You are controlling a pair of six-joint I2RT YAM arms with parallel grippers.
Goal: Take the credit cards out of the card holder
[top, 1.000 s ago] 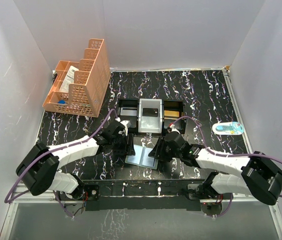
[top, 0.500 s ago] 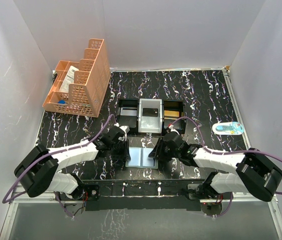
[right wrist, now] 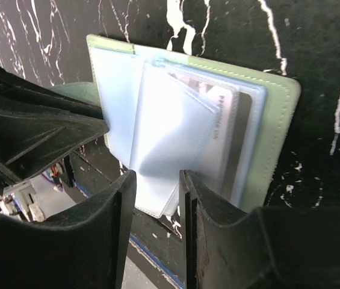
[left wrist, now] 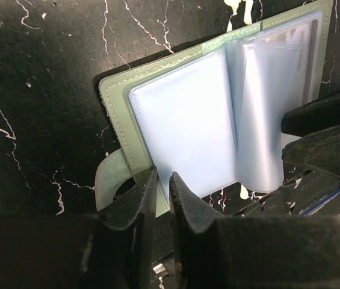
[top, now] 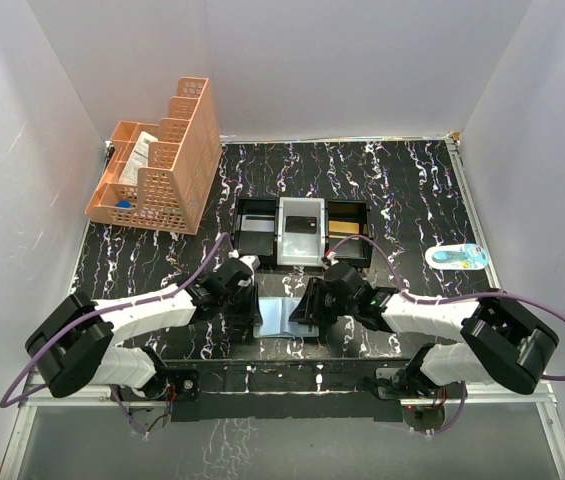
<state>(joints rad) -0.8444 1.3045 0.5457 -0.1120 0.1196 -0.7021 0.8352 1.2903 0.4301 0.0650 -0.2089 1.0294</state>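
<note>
Closing in since a second ago, left claw and right claw flank the card holder lying open between them. Left wrist: its fingers pinch the green cover edge. Right wrist: clear sleeves stand between the fingers; grip unclear.

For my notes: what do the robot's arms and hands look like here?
Both the left arm and right arm have white shells with bulky black joints. A purple cable loops along each. The left hand and right hand each have two blocky matte black fingers.
</note>
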